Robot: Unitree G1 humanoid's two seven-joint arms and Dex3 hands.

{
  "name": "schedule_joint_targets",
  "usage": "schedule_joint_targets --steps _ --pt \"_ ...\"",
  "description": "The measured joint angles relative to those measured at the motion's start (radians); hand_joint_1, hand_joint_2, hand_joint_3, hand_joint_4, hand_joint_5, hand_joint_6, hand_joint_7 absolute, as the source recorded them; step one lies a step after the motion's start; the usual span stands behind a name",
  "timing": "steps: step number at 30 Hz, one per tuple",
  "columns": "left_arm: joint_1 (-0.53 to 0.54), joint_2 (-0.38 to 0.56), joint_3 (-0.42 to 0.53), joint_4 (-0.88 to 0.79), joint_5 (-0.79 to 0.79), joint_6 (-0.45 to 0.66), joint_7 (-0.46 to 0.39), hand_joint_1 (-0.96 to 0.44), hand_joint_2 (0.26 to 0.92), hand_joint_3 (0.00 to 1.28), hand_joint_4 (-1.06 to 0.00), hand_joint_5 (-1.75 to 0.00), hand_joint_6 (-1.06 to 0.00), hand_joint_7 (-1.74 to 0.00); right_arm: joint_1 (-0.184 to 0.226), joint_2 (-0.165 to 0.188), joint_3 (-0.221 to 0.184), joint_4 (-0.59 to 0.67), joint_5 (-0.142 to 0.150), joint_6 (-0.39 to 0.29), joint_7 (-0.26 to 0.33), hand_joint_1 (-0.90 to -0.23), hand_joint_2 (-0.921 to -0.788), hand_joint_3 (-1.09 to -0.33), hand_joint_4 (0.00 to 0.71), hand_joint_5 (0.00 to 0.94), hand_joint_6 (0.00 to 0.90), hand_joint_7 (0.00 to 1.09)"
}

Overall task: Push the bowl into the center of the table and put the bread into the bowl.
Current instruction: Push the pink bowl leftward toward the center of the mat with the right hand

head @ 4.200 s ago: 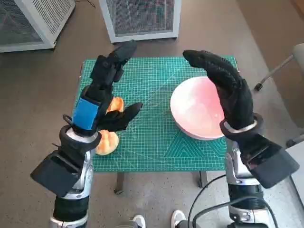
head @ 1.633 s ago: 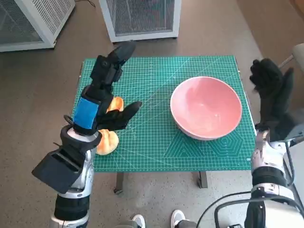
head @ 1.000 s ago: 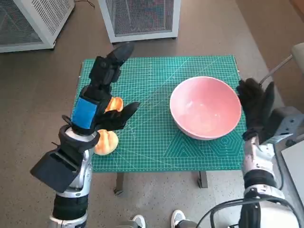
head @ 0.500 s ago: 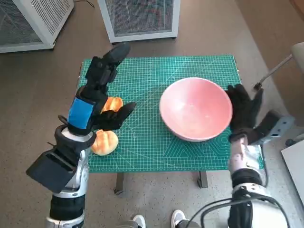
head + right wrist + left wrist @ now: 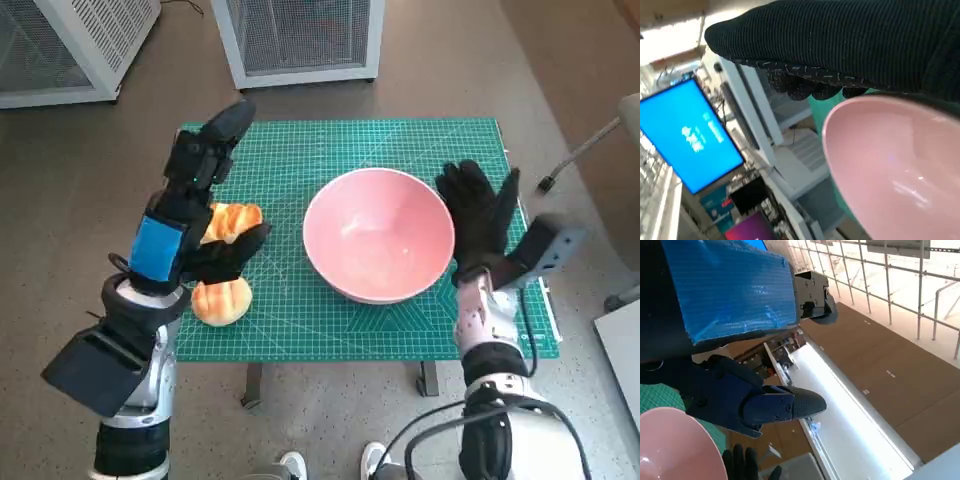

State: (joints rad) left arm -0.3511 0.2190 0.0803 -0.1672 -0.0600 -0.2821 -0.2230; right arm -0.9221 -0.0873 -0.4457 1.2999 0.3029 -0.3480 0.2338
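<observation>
Head view shows the bowl (image 5: 378,247) now near the middle of the frame, on the green mat (image 5: 330,150); a second ago it sat further toward the right edge of the mat. The right hand (image 5: 478,215), fingers spread flat and holding nothing, has come in from the right and lies against the bowl's right rim, so the push looks nearly done, though the bowl may still sit a little right of the table's centre. Two pieces of bread (image 5: 221,300) lie at the left of the mat, untouched; putting one in the bowl is yet to come. The left hand (image 5: 195,215) hovers over the upper bread, fingers apart, gripping nothing.

Much of the upper bread is hidden under that hand. Whether the glove truly presses the rim is hard to tell. Both wrist views catch only part of the bowl and neither shows the bread.
</observation>
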Motion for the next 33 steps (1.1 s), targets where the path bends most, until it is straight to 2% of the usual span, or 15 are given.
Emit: schedule_joint_targets --steps 7,13,23,29,33 --pt "0.013 0.004 0.009 -0.011 0.001 0.001 0.009 -0.54 0.921 0.39 -0.18 -0.08 -0.02 -0.50 -0.017 0.024 0.001 0.001 0.000 0.012 0.004 -0.428 -0.921 -0.689 0.225 0.001 0.022 0.51" --pt "0.024 0.004 0.013 -0.012 0.002 0.001 0.017 -0.54 0.921 0.38 -0.19 -0.06 -0.03 -0.50 -0.026 0.044 0.006 0.005 -0.002 0.024 0.004 -0.429 -0.921 -0.687 0.227 0.003 0.029 0.51" --pt "0.037 0.005 0.018 -0.019 0.003 0.000 0.022 -0.56 0.921 0.37 -0.20 -0.04 -0.03 -0.48 -0.041 0.041 0.021 0.005 -0.031 0.031 0.015 -0.445 -0.921 -0.684 0.233 0.005 0.037 0.50" --pt "0.042 0.011 0.029 -0.018 0.003 0.000 0.022 -0.54 0.921 0.37 -0.20 -0.04 -0.04 -0.47 -0.049 0.023 0.035 -0.016 -0.036 -0.022 0.033 -0.436 -0.921 -0.690 0.238 0.006 0.036 0.50" --pt "0.042 0.015 0.043 -0.018 0.002 0.000 0.024 -0.53 0.921 0.37 -0.21 -0.03 -0.05 -0.45 -0.055 0.013 0.055 -0.050 -0.042 -0.096 0.061 -0.443 -0.921 -0.685 0.244 0.009 0.031 0.51"
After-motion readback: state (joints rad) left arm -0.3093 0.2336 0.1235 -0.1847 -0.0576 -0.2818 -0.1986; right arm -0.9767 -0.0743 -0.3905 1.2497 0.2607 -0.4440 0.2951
